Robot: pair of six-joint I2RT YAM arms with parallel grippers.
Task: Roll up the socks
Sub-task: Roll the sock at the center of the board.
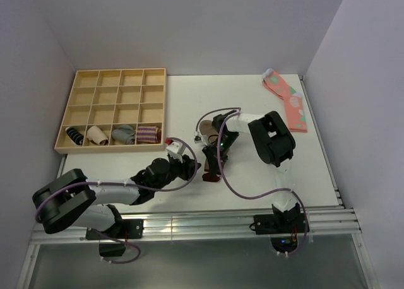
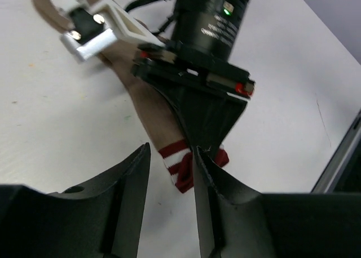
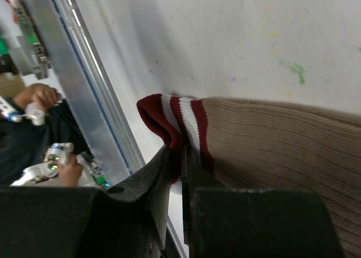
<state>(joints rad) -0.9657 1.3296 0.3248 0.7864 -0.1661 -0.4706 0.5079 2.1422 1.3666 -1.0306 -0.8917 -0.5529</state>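
The tan-brown sock (image 2: 148,109) lies flat and stretched out on the white tabletop (image 2: 51,123) in front of both arms. Its dark red and white striped cuff (image 3: 181,118) points toward the near rail (image 3: 84,94).

The right tool (image 3: 181,159) is clenched on the edge of that cuff, and the fabric bunches up into a small fold where the fingers pinch it. The left tool (image 2: 170,156) is released. Its fingers are spread, and the cuff shows in the gap just past their tips.

The sock looks light, limp and ribbed, with no stiffness of its own. It will probably sag, stretch and unroll unless it is held. The doubled cuff is the thickest and firmest part, so it seems the best place to hold. A second hold on the knit body beside it would likely keep a roll tight.

The right wrist view shows the pinch clearly, with cloth caught between the closed fingers. The top view cannot settle this, because the arms cover most of the sock there. The left wrist view shows the sock's length running away under the right tool (image 2: 204,145). Only the top view takes in the wooden tray (image 1: 112,72) with small bundles in its front row, and a coral-pink sock (image 1: 289,106), both well apart from the work.
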